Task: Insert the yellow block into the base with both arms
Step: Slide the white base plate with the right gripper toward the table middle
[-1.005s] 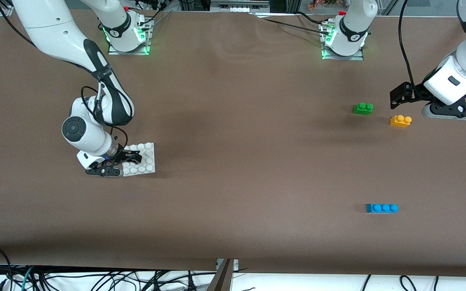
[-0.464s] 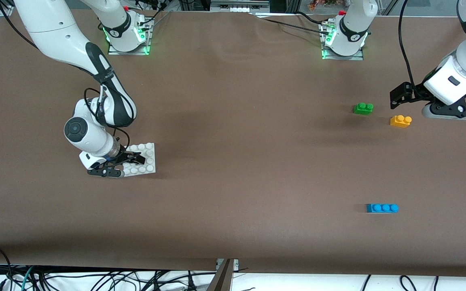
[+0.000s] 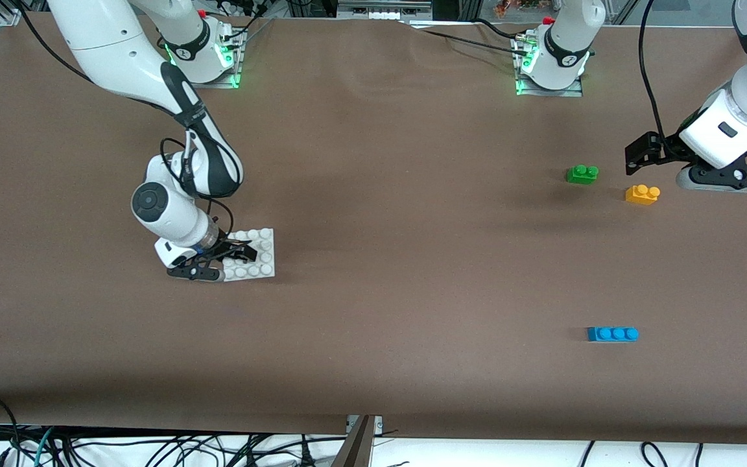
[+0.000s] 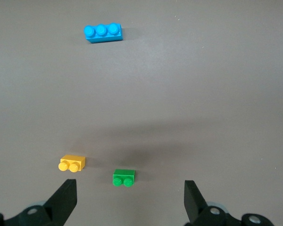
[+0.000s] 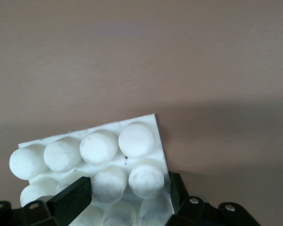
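Note:
The yellow block (image 3: 642, 194) lies on the table toward the left arm's end; it also shows in the left wrist view (image 4: 73, 163). My left gripper (image 3: 730, 181) hangs open and empty over the table beside it, fingers wide apart (image 4: 129, 197). The white studded base (image 3: 260, 259) lies toward the right arm's end. My right gripper (image 3: 231, 256) is shut on the base's edge. In the right wrist view the base (image 5: 108, 146) fills the space between the fingers, and the gripper (image 5: 125, 193) has one finger on the studs and one at the edge.
A green two-stud brick (image 3: 582, 174) lies beside the yellow block, a little farther from the front camera (image 4: 124, 177). A blue three-stud brick (image 3: 612, 334) lies nearer the front camera (image 4: 103, 32). Brown tabletop stretches between the base and the bricks.
My right gripper has moved toward the left arm's end of the table, carrying the base with it. The left arm and the three bricks have not moved.

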Controlling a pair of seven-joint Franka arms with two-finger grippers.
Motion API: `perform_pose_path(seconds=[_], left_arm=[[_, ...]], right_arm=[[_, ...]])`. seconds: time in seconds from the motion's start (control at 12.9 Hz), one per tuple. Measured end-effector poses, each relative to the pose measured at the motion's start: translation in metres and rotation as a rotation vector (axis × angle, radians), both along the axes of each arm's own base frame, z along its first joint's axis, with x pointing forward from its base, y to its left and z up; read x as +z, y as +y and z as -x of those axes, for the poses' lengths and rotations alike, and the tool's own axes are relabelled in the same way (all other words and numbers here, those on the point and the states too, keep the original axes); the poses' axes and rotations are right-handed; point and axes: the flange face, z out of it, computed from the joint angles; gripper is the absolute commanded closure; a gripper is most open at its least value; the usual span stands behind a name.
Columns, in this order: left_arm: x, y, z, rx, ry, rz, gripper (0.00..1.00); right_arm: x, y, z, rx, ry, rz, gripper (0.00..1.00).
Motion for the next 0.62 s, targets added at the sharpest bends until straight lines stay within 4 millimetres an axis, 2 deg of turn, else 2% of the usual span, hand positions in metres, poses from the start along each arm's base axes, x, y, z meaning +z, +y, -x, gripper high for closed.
perform_pose_path(seconds=[0.23,0.62], left_arm=[[0.0,0.0,0.0,0.0,0.0,0.0,0.0],[0.0,0.0,0.001,0.0,0.005,0.0,0.0]], right_arm=[[-0.001,0.034,0.005,-0.025,0.0,-0.008,0.23],[-0.001,0.106,0.006,-0.074,-0.015,-0.032,0.23]])
